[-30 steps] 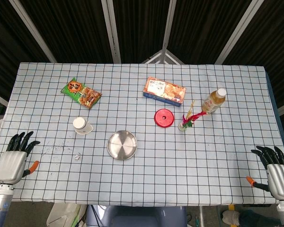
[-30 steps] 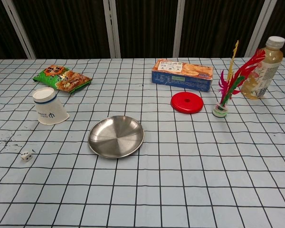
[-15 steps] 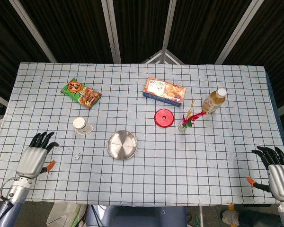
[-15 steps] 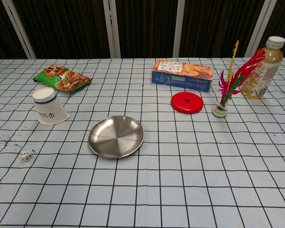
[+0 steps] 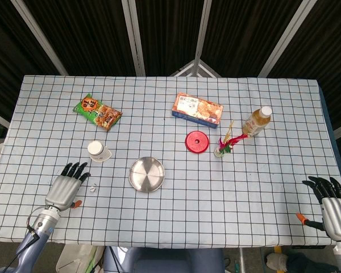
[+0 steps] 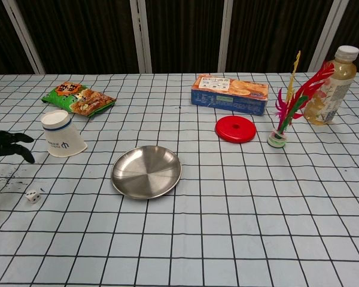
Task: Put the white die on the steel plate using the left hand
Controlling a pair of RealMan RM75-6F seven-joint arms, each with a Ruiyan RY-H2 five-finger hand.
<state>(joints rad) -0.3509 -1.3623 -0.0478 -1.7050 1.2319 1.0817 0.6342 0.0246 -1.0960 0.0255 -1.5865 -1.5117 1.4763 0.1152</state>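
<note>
Near the desk's front-left corner, the left hand hovers with fingers spread, holding nothing, just beside the white die. The die lies on the checked cloth between that hand and the steel plate. The right hand waits by the front-right corner, fingers apart (well out of it). The die being tiny, I'd lower the fingertips squarely over it, pinch its opposite faces, and avoid nudging it toward the paper cup.

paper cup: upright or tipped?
Neither, it's upside down. In the chest view the cup stands on its mouth on the cloth, its blue-banded base pointing up.
</note>
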